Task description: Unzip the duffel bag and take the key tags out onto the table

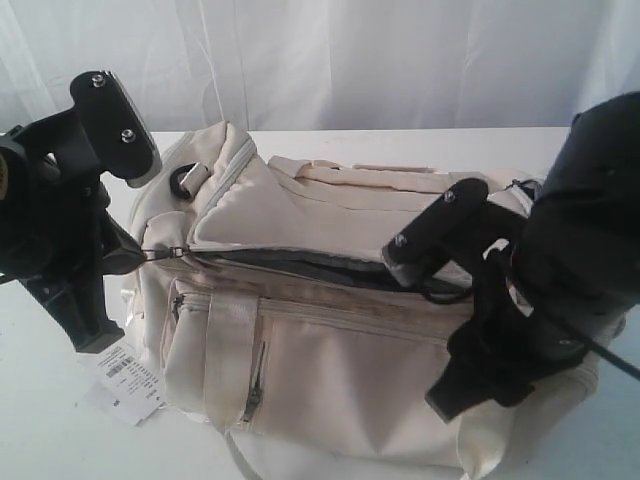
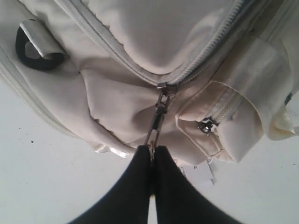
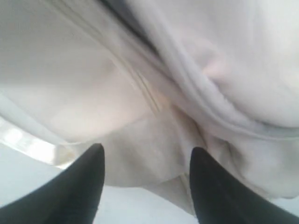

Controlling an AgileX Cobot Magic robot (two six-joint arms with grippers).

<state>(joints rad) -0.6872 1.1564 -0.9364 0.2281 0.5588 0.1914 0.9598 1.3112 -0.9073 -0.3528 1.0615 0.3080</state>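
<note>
The large cream fabric duffel bag lies on the broad white bench, filling the middle of the exterior view with one long side turned to the camera. Its cloth is soft and creased, and the top panel is slumped. Along the top a long zipper is seen parted, and a narrow slit of dark grey lining is shown between the cream edges. A matching webbing strap runs down the front beside a short pocket zipper. A black D-ring is held by a cream loop at the bag's left end. A white paper barcode label lies on the bench just beside the lower left corner of the bag.

The left end effector is closed, its two black fingers pressed together on the tip of the slim metal zipper pull, which is drawn out straight from its slider at the bag's left end. A second small zipper on an end pocket is seen close by.

The right end effector is held with its fingers apart at the bag's right part, near the far end of the slit. Nothing is gripped between them; only blurred cream fabric is seen beyond.
</note>
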